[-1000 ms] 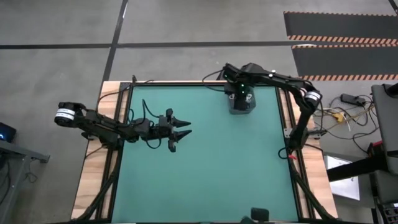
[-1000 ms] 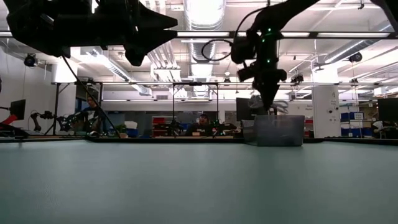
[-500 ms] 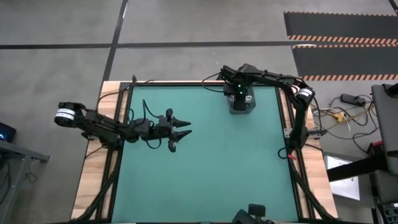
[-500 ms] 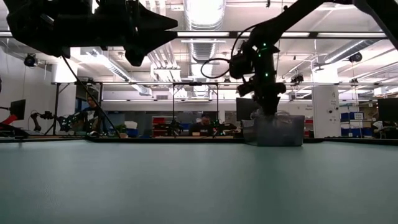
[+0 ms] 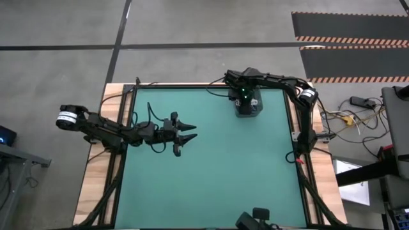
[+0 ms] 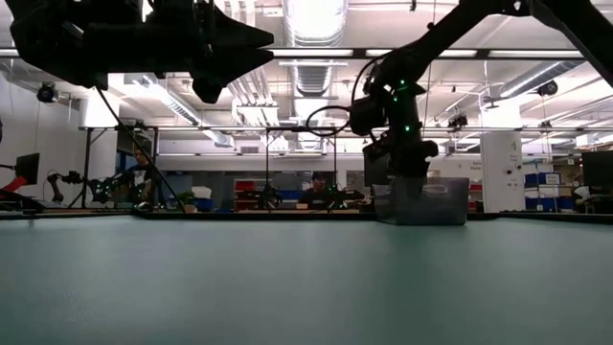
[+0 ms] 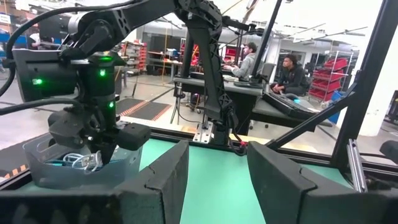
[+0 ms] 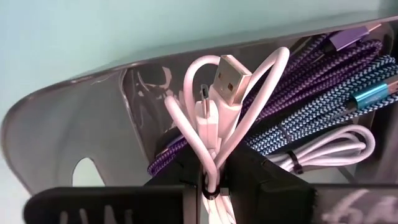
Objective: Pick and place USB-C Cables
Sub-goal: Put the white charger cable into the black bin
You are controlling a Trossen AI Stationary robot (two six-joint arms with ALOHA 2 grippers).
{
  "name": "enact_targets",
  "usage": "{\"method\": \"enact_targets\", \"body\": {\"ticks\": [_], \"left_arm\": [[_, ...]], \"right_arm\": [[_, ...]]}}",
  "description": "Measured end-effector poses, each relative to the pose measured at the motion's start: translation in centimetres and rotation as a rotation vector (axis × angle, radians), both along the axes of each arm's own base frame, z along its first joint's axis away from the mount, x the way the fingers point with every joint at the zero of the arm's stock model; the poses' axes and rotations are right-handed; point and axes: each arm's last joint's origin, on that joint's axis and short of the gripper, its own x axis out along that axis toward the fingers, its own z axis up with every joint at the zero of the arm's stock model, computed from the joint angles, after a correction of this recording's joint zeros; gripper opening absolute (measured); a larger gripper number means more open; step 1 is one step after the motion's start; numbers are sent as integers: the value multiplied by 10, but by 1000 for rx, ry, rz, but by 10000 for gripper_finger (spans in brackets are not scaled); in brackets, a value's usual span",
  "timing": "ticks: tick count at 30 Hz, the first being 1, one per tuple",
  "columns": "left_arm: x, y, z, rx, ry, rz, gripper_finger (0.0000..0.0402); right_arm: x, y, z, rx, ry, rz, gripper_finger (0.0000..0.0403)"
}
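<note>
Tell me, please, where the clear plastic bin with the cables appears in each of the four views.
High view: clear bin at the mat's far edge, right of centre, partly under the right gripper.
Low view: right of centre, at the table's far edge.
Left wrist view: lower left.
Right wrist view: fills the picture; a white cable sits between the jaws.
Shared landmark: the right gripper at the bin.

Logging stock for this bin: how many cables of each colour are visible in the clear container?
White: 2, the held white cable in the right end effector and the loose white cable
Purple braided cable: 1
Teal braided cable: 1
Total: 4
</note>
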Motion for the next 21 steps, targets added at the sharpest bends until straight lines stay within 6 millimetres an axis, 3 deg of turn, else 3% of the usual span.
{"method": "enact_targets", "body": {"ticks": [21], "left_arm": [[0, 0, 0, -1, -1, 8, 149]], "right_arm": [[2, -5, -18, 25, 34, -7, 46]]}}
